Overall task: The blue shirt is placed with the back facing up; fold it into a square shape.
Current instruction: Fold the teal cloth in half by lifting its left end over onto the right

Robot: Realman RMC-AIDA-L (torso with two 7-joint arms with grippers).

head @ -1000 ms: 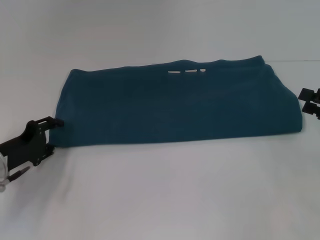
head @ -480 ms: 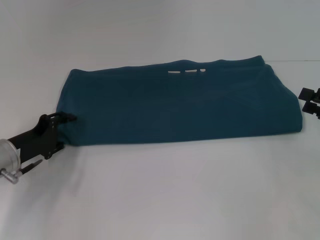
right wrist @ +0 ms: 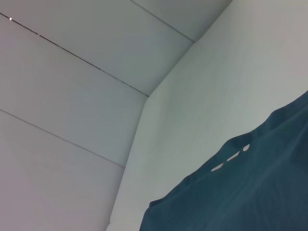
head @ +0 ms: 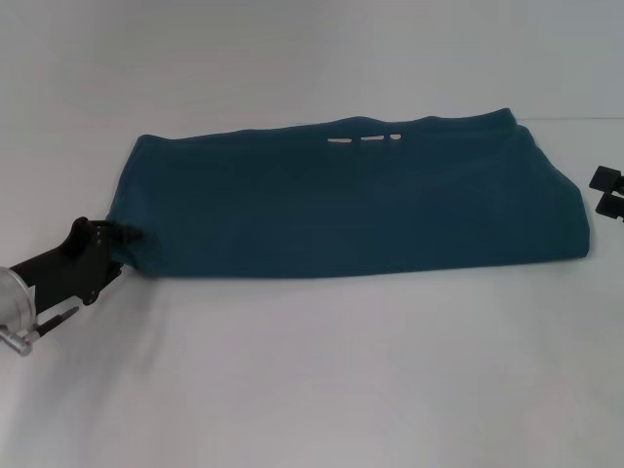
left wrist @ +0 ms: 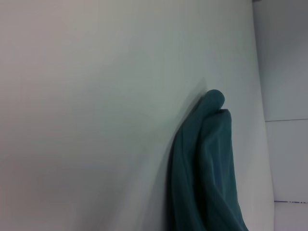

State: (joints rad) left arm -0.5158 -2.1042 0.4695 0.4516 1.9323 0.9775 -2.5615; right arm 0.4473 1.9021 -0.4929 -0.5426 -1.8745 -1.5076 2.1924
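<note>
Nearest me: left claw (head: pixel 125 234) low at the near-left corner of the blue shirt (head: pixel 351 200), coming in at a shallow angle off the desk (head: pixel 312 370). Tips are in the cloth at that corner, and the hem there looks bunched around them. From the head view I read it as still closing on the shirt, with the jaws partly open and fabric between them. The left wrist view shows only a rolled, layered edge of the shirt (left wrist: pixel 207 163) against the white desk, none of the claw's own fingers.

Risks from here:
- The grip looks shallow and right at the corner. It may catch only the top layer of a multi-layer fold, so a lift would peel the layers apart instead of carrying the whole stack.
- Soft knit cloth could slip out mid-swing.
- With one corner lifted alone, the far-left corner lags, the fold line goes diagonal, and the result is not square.

Shirt: already folded into a wide band, lying flat across mid-desk with its long side left to right, collar edge at the far side. The right end is rounded and thick.

Right claw (head: pixel 606 191): beside the shirt's right end, just off the cloth, mostly out of frame. It is parted.
</note>
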